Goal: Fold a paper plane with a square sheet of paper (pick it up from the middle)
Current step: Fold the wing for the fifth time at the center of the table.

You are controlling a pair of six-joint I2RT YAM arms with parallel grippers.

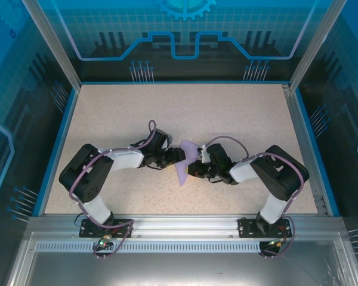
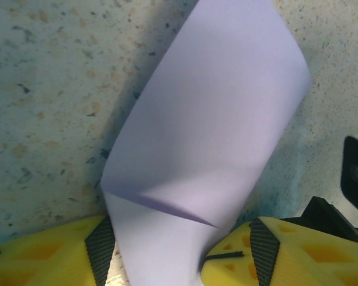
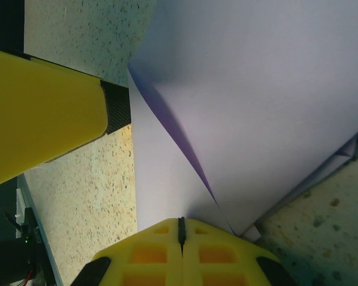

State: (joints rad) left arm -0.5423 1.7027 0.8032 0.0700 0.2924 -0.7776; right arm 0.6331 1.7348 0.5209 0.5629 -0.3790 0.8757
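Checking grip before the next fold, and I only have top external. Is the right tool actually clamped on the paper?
Observer: Yes. In the right wrist view, the right tool is shut on an edge of the lavender paper sheet.
Operator: Left tool?
Observer: In the left wrist view, the left tool is open. Its fingers sit either side of the sheet, with a gap beside one pad.
Operator: Any crease?
Observer: One crease line crosses the sheet near the left fingers. The sheet looks bowed, not flat on the table.

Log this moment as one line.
paper: creased, curled | right gripper: shut on paper | left gripper: open, jaws straddling paper
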